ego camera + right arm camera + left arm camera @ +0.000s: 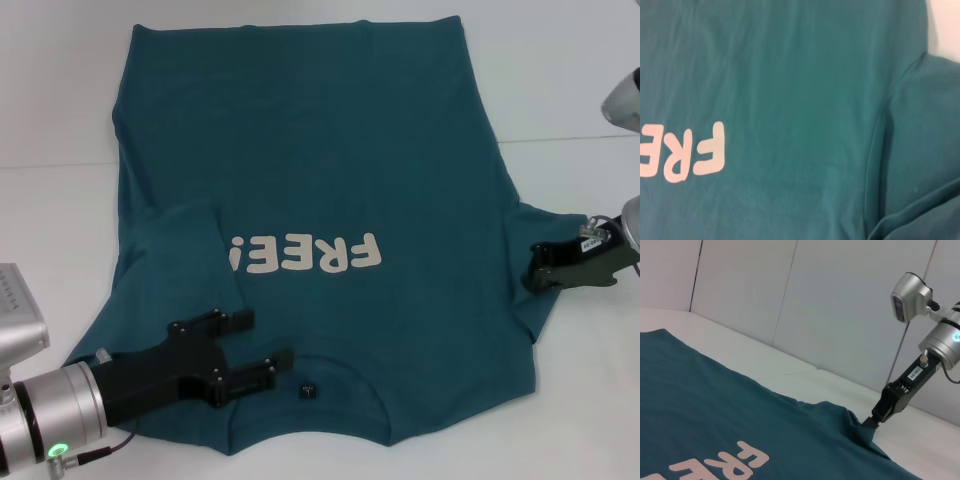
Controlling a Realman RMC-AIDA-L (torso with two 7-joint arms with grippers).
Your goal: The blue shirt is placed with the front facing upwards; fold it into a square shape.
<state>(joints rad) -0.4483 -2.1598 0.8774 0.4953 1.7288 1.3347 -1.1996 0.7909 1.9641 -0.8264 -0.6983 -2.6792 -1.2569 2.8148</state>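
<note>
Head view: blue shirt (320,190) fills the centre, lettering up. Left gripper (262,348), lower left, gapes empty beside the folded-in sleeve.

Left wrist view: right gripper (871,422), centre right, pinches the other sleeve, likely to fold it inward.

Right wrist view: only shirt fabric.

White table (60,230) (pale wall (840,305) behind)

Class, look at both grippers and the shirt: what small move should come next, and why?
Probably the right gripper should carry the right sleeve it pinches inward over the blue shirt; the left sleeve already lies folded in, with the left gripper open above it.
</note>
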